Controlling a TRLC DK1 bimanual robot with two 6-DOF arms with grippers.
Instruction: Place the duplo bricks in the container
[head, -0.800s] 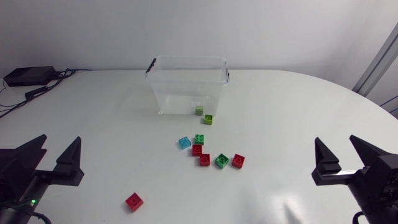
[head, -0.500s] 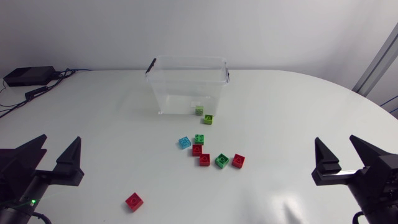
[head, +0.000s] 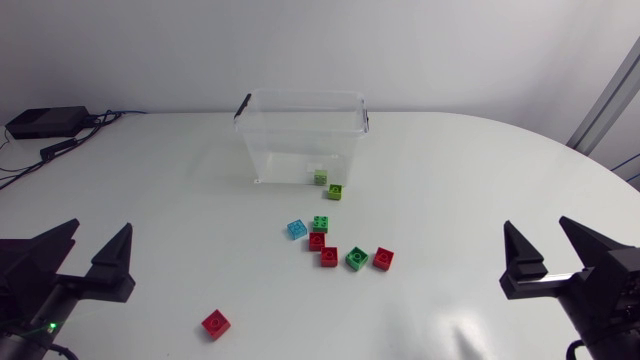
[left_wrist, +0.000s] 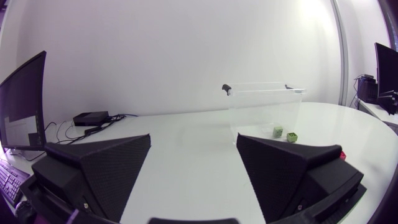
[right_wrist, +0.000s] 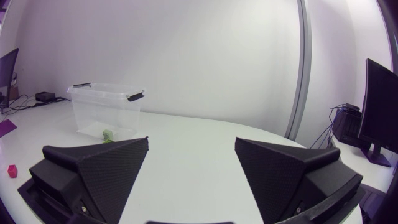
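A clear plastic container (head: 300, 135) stands at the back middle of the table with one light green brick (head: 320, 177) inside it. Another green brick (head: 335, 192) lies just outside its front wall. A blue brick (head: 296, 229), two green ones (head: 320, 223) (head: 356, 259) and three red ones (head: 316, 241) (head: 328, 257) (head: 383, 258) are clustered in front of it. A lone red brick (head: 216, 324) lies nearer the front left. My left gripper (head: 97, 232) is open and empty at the front left. My right gripper (head: 540, 232) is open and empty at the front right. The container (left_wrist: 264, 109) (right_wrist: 106, 112) shows far ahead in both wrist views.
A black box with cables (head: 45, 122) sits at the table's back left edge. White tabletop lies between each gripper and the cluster of bricks.
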